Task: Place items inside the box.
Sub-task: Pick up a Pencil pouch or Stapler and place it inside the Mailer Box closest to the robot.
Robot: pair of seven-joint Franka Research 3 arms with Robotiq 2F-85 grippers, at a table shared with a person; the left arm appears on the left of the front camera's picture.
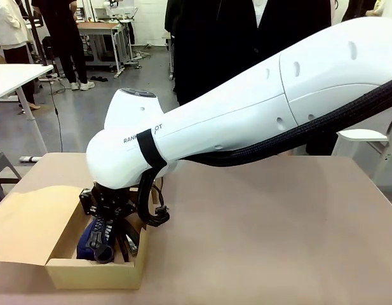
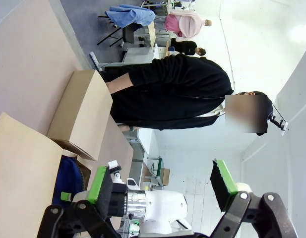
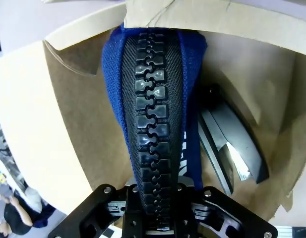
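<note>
Presently, the left gripper (image 2: 162, 187) is noted with jaws apart and empty. The right gripper (image 1: 103, 222) is seen inside the box (image 1: 94, 274), jaws clamped on the navy zip pouch (image 3: 153, 109), zip facing the wrist; contact with the box floor cannot be told. A black stapler (image 3: 231, 148) is found close at 3 o'clock of the pouch, a cardboard wall at 9 o'clock. Release is best made low, off the stapler, and the lift taken straight up past the rim. The flap lid (image 1: 24, 219) is laid open at 9 o'clock of the box. Bare surface (image 1: 265, 229) is available toward 3 o'clock.
</note>
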